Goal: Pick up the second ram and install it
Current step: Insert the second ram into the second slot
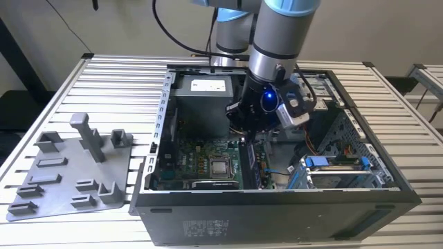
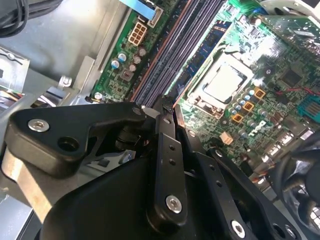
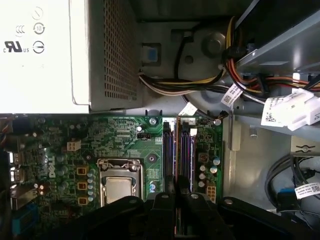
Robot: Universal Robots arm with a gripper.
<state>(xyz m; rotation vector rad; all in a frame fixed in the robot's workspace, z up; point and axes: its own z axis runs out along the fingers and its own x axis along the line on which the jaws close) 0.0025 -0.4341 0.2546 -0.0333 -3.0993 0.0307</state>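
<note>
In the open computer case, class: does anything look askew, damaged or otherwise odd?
Nothing stands out. The hand sits low over the memory slots beside the processor socket; the sticks lie straight and parallel, and the grey tray rests flat outside the case.

Open-topped case [image 1: 360,176] admits the claw [image 2: 162,112] above the memory slots [image 3: 177,150], hemmed by power supply [image 3: 75,55] and cable bundle [image 3: 220,80].
</note>
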